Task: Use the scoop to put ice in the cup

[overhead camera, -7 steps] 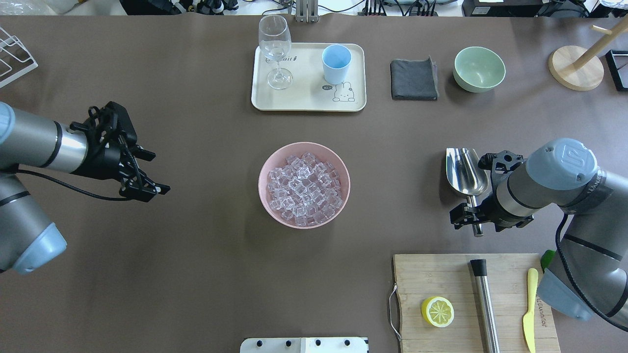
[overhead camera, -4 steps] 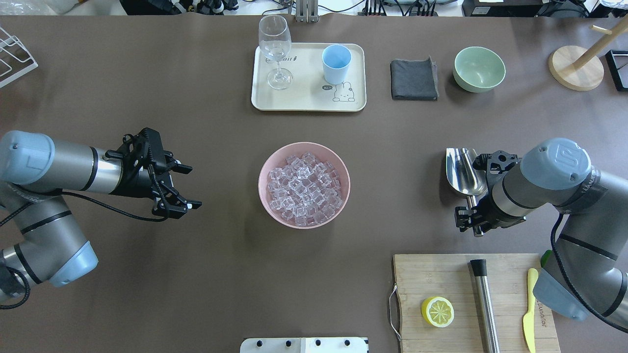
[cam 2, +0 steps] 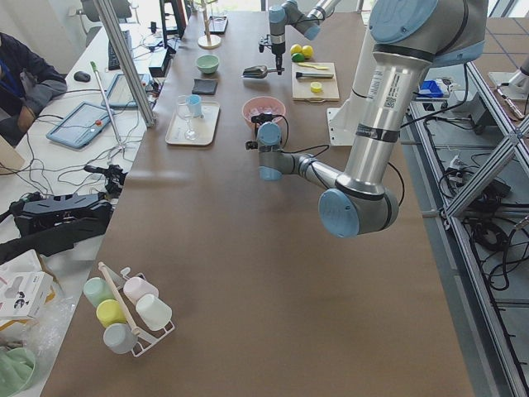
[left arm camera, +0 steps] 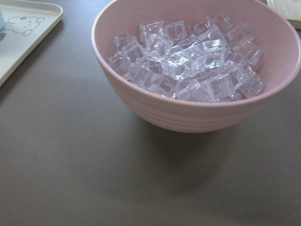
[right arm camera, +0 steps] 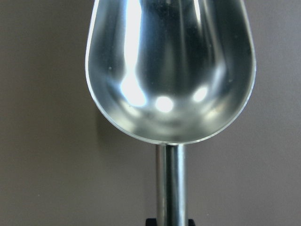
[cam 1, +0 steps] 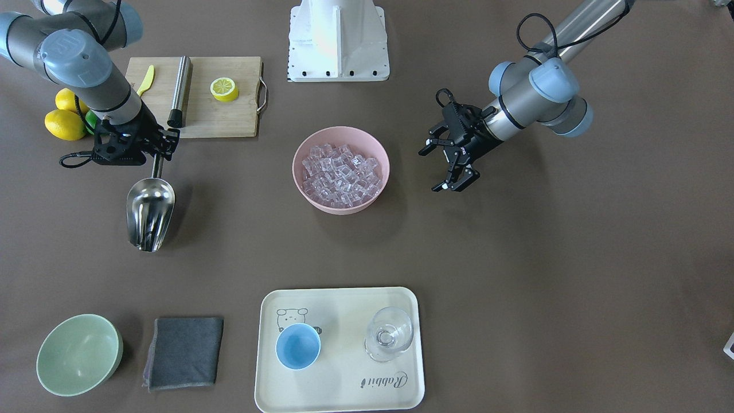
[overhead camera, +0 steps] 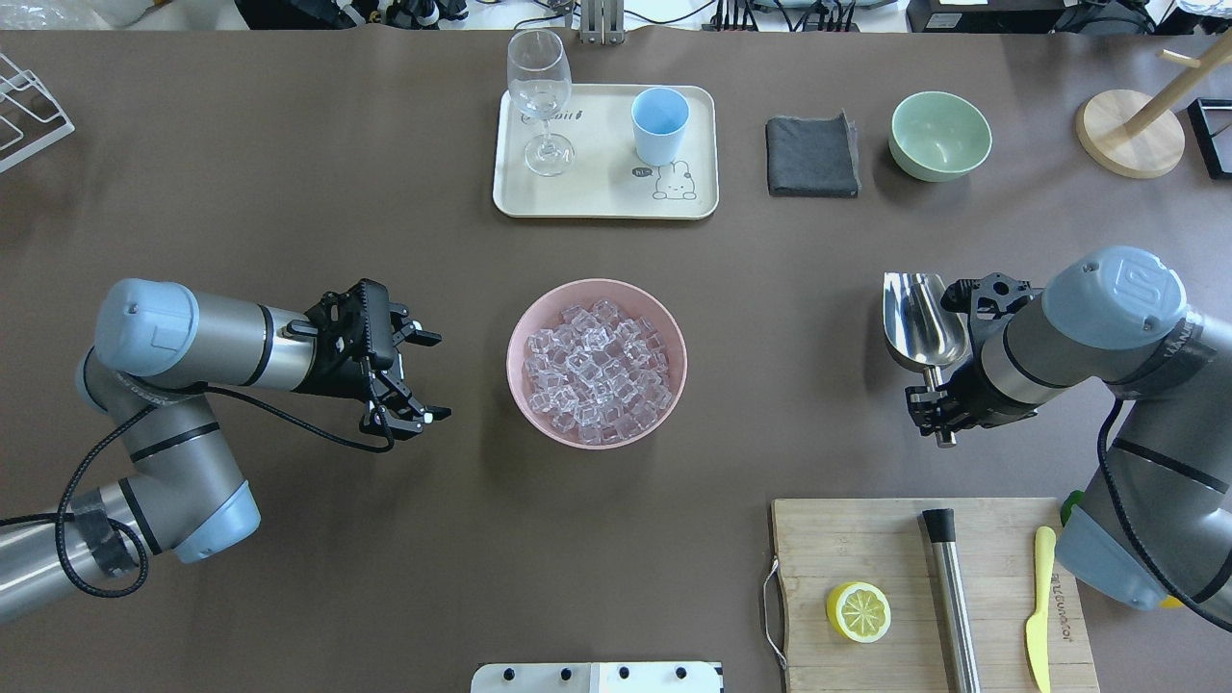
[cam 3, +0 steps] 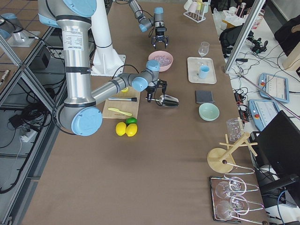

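The ice (overhead camera: 597, 371) fills a pink bowl (overhead camera: 513, 356) at the table's middle; the left wrist view shows the ice (left arm camera: 188, 61) close up. The light-blue cup (overhead camera: 660, 125) stands upright and empty on a cream tray (overhead camera: 597, 197) at the far side. The steel scoop (overhead camera: 922, 322) is right of the bowl, its trough empty in the right wrist view (right arm camera: 171, 70). My right gripper (overhead camera: 938, 409) is shut on the scoop's rod handle. My left gripper (overhead camera: 435, 377) is open and empty, just left of the bowl, apart from it.
A wine glass (overhead camera: 539, 96) shares the tray. A grey cloth (overhead camera: 813, 156) and a pale green bowl (overhead camera: 939, 135) lie to the tray's right. A cutting board (overhead camera: 866, 539) at the near right bears a lemon half (overhead camera: 859, 611), a steel cylinder (overhead camera: 951, 597) and a yellow knife (overhead camera: 1039, 606).
My left arm has swung right, bringing its open gripper close to the pink bowl. My right gripper has closed on the scoop's handle, and the scoop has shifted slightly toward the far side.
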You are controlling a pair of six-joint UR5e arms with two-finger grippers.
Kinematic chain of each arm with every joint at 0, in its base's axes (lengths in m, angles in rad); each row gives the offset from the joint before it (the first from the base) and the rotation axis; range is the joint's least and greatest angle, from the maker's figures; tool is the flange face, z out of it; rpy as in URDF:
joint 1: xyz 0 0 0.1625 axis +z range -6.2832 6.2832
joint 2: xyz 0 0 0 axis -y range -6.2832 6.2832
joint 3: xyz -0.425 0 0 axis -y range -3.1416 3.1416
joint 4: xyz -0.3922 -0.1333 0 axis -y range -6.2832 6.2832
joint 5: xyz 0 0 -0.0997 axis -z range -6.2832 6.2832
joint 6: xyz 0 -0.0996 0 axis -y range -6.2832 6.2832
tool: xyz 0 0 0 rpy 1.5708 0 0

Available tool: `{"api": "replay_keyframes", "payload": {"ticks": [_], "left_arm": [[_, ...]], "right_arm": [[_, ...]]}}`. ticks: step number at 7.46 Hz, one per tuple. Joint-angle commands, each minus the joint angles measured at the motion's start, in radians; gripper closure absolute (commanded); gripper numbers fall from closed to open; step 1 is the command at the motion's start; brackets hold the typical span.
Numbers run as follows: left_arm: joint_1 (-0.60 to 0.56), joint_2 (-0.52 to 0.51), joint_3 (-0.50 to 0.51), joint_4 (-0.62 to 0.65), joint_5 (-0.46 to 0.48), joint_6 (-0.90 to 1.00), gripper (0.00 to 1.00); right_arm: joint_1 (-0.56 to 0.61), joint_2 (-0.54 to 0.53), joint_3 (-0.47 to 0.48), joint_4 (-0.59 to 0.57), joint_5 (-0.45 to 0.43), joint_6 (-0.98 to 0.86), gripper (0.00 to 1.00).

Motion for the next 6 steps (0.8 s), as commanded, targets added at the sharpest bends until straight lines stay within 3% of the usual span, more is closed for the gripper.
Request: {"api": "replay_keyframes", "payload": {"ticks": [1, 3, 6], "left_arm": [[0.05, -0.051, 0.04, -0.008, 0.009, 0.04, 0.03], [0.053, -0.113, 0.101, -0.014, 0.016, 0.056, 0.03], [0.048, -0.149, 0.132, -0.013, 0.024, 0.108, 0.03]], "right_arm": [[0.058, 0.001, 0.063, -0.047, 0.011, -0.042, 1.0], [0.186, 0.001, 0.056, -0.065, 0.069, -0.282, 1.0], [0.217, 0.005, 0.048, -0.065, 0.096, -0.32, 1.0]]}}
